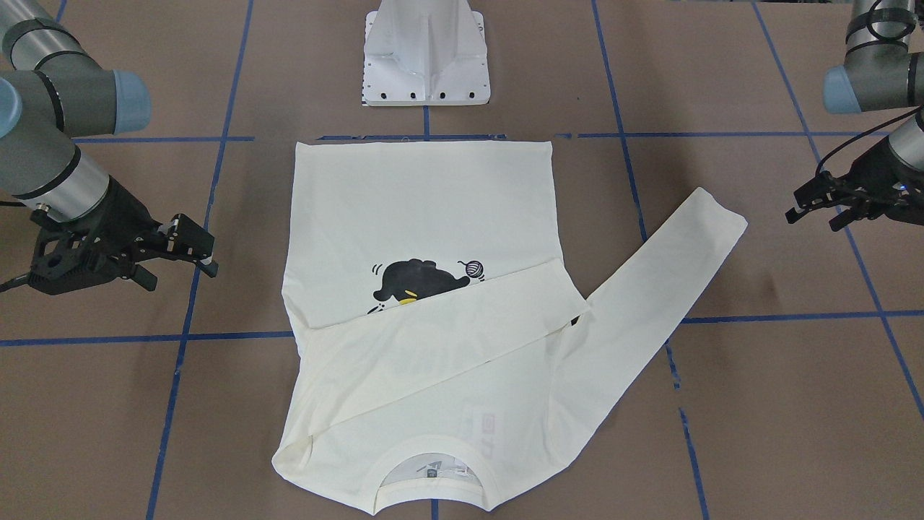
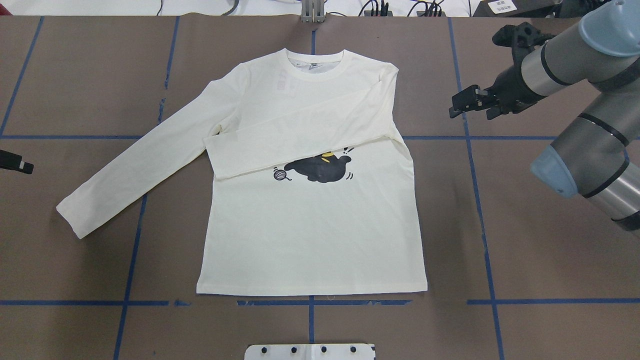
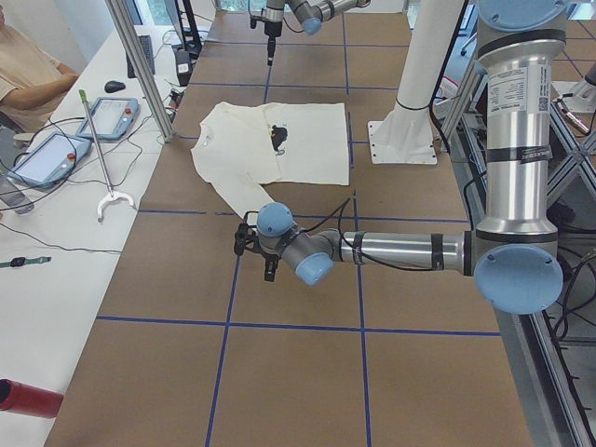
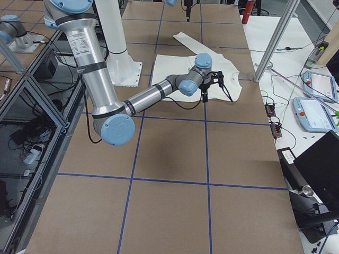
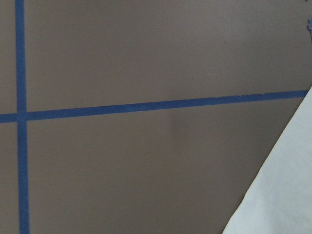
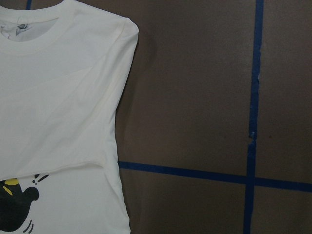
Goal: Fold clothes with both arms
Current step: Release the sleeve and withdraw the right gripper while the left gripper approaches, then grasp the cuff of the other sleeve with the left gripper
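Note:
The cream-white long-sleeved T-shirt (image 2: 310,235) lies flat, print up, collar away from the robot. One sleeve (image 2: 300,140) is folded across the chest and covers the top of the black cat print (image 2: 320,167). The other sleeve (image 2: 140,170) stretches out flat towards my left side. My right gripper (image 2: 472,107) hovers open and empty beside the shirt's shoulder; in the front view it (image 1: 184,256) is at the left. My left gripper (image 1: 814,209) is open and empty, off the cuff of the outstretched sleeve (image 1: 650,289). The left wrist view shows only a corner of cloth (image 5: 282,195).
The white pedestal base (image 1: 426,58) stands just behind the shirt's hem. Blue tape lines (image 2: 480,200) grid the brown table. A side table with tablets (image 3: 56,154), cables and a metal post (image 3: 140,65) runs along the far side, with a person (image 3: 28,65) seated there.

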`<state>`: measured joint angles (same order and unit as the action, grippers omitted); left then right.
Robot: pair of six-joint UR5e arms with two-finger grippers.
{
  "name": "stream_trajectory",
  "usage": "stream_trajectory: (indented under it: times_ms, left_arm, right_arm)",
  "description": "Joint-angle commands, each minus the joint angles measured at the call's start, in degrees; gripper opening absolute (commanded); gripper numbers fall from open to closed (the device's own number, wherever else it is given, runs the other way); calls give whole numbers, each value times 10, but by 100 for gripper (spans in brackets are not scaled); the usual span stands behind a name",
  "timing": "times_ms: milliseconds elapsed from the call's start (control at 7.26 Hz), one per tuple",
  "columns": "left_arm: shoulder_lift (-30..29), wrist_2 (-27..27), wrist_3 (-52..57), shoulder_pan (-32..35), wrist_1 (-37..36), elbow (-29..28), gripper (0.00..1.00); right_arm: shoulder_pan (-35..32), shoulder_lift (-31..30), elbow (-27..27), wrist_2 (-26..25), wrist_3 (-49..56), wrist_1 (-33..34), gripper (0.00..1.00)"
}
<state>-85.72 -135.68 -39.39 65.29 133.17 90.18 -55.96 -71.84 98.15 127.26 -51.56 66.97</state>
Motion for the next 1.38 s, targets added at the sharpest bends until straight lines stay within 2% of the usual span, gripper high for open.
stream_trajectory:
  times_ms: [0,138,276,827,964,1240]
  left_arm:
    - [-1,12,-58,-44,4,-1,86]
    - [-2,22,-91,-90,6,0,83]
    - [-4,49,-94,-106,7,-2,79]
    - [-4,54,-96,-118,4,-5,66]
    - [-4,54,-96,-119,4,-6,60]
    - [-9,55,-95,-124,2,-11,56]
  right_arm:
    - [-2,0,-3,4,10,0,99]
    - [-2,3,-3,3,10,0,99]
    - [-1,3,-2,3,9,-1,100]
    - [-1,1,0,4,2,-1,100]
    - [0,2,-1,3,2,-1,100]
    - [0,3,-1,3,3,0,100]
